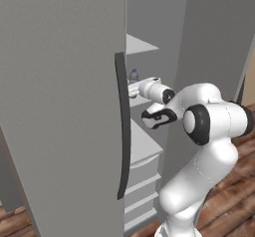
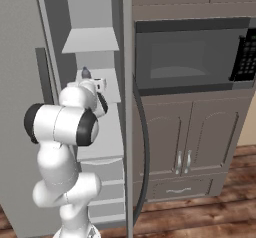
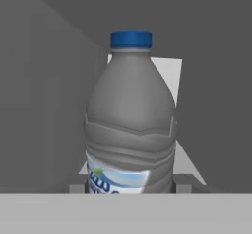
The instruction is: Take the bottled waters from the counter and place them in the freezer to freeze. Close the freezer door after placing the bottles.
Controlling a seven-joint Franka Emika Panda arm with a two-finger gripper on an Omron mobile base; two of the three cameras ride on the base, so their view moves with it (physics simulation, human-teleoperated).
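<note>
Room is tight: the white arm reaches through the gap between the tall grey freezer door (image 1: 60,106) with its dark bar handle and the second open door, into the grey freezer (image 2: 95,42). One grey see-through plastic bottle (image 3: 130,125) with a blue cap stands upright near the front edge of a pale shelf (image 1: 140,44). The gripper (image 1: 133,88) is clamped on this bottle.

Flat, even rendered light — dim freezer interior (image 3: 49,80), coarse, soft-edged pictures.
</note>
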